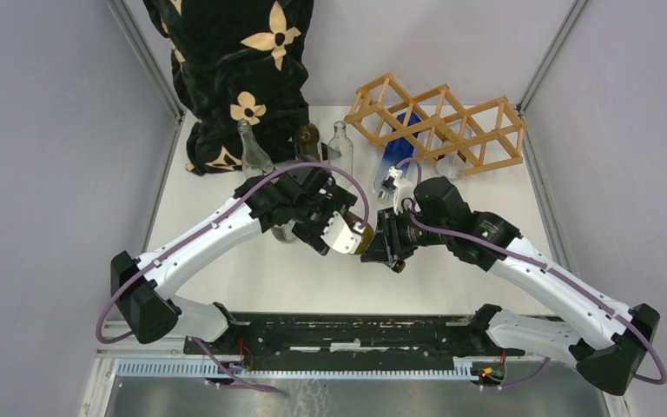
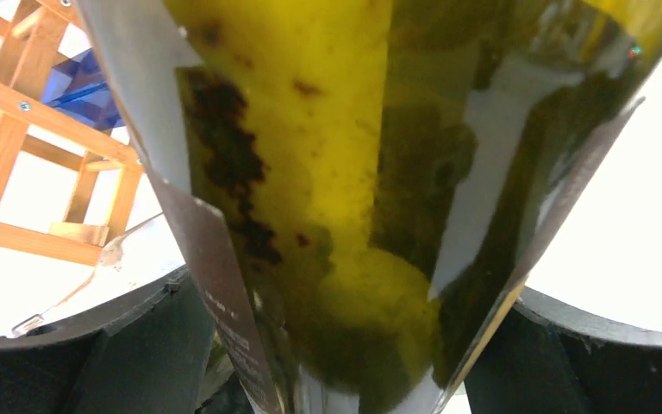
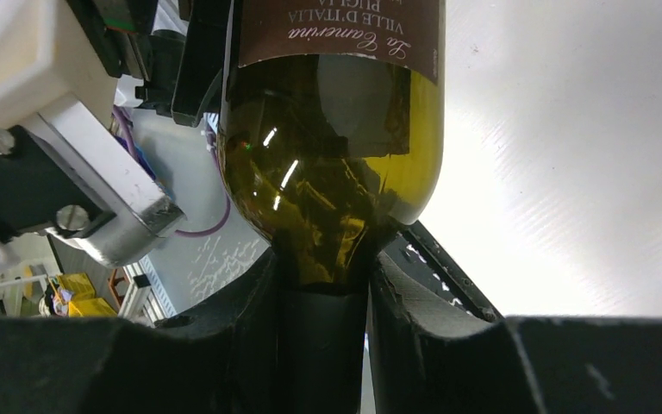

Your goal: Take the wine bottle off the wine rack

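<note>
My right claw (image 3: 323,285) is clamping shut on the neck of the green wine bottle (image 3: 336,172); the dark neck is sitting tight between both fingers. My left claw (image 2: 358,259) is standing very wide around the bottle's body. Its flat pads are lying along the glass on either side, but I cannot tell whether they are pressing or only flanking it.

The bottle is hanging between my two claws over the middle of the surface (image 1: 252,278), near and left of the wine rack (image 2: 43,114) and well apart from it. Its base is clear of the surface. I am judging the lift-out of this bottle as done. What is remaining, as I am reading it, is passing it to one claw or setting it down.

A blue bottle (image 1: 395,152) is lying in one cell of the rack with its wide end poking out toward me, and glass bottles (image 1: 252,152) are standing at the far left.

The brown label (image 3: 345,34) is showing upside down in my right wrist view. I am reading "VILLE D'ITALIA" and the start of "PUGLI", with a script line beginning "La" that I am not making out fully.
</note>
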You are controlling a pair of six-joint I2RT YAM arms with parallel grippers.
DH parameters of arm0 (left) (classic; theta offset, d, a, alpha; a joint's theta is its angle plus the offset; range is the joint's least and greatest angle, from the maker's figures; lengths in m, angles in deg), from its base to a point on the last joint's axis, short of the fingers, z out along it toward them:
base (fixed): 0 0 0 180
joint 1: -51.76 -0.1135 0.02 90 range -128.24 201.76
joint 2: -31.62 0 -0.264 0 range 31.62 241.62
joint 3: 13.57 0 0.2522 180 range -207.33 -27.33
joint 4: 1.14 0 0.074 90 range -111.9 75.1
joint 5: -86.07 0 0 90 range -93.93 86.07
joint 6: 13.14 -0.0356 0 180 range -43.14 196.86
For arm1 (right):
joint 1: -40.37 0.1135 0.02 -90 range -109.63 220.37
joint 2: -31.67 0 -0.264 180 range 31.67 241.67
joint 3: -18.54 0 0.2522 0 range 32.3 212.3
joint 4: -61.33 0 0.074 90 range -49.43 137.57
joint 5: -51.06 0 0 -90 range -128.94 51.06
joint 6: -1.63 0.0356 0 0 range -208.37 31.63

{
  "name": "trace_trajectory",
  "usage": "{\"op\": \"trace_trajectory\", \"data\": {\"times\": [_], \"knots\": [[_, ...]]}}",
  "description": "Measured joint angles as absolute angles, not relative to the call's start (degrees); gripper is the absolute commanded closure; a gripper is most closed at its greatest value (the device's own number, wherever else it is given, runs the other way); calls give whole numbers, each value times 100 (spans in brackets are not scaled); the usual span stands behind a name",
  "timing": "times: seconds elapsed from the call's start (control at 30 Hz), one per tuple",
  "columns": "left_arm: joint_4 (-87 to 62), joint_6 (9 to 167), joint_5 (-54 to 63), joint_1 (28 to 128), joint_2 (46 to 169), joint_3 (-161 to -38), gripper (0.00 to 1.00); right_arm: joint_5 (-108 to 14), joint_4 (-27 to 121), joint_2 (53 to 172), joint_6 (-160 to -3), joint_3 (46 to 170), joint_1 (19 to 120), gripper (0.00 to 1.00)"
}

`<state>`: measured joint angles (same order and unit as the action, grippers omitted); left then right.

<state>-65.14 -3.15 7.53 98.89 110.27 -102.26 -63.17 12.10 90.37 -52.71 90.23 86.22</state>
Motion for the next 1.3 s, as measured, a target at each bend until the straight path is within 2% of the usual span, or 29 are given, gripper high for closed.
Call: {"op": "trace_trajectory", "data": {"times": [0.07,0.1,0.17,0.2,0.27,0.3,0.33,0.37,0.4,0.5,0.57,0.9,1.3], "knots": [[-6623,-315,762,9889,11073,-10255,6,-6371,1208,9065,-5306,9023,8628,100],[-6667,-315,767,9889,11086,-10257,14,-6397,1208,9081,-5334,9023,8628,100],[-6774,-304,793,9887,11097,-10261,36,-6426,1215,9098,-5393,9023,8635,99],[-6857,-282,812,9887,11115,-10275,46,-6430,1230,9098,-5424,9026,8635,95],[-6956,-228,826,9887,11180,-10375,72,-6435,1230,9096,-5444,9026,8633,80],[-7050,-195,826,9887,11246,-10478,91,-6421,1230,9085,-5463,9026,8630,68],[-7098,-195,826,9883,11283,-10539,97,-6400,1228,9072,-5479,9030,8626,54],[-7172,-195,837,9881,11340,-10640,98,-6369,1219,9052,-5501,9039,8626,43],[-7190,-186,847,9876,11360,-10685,98,-6312,1197,9019,-5549,9047,8626,37],[-7174,155,996,9815,11364,-10723,98,-6056,1291,8847,-5616,9096,8628,23],[-7133,402,1147,9732,11364,-10723,98,-5790,1390,8648,-5669,9133,8628,17],[-6774,1956,2273,9378,11364,-11020,98,-4535,2015,7855,-5689,9299,8596,13],[-5417,4476,3204,8947,11360,-11509,98,-4118,3269,7413,-5155,9200,8639,13]]}}
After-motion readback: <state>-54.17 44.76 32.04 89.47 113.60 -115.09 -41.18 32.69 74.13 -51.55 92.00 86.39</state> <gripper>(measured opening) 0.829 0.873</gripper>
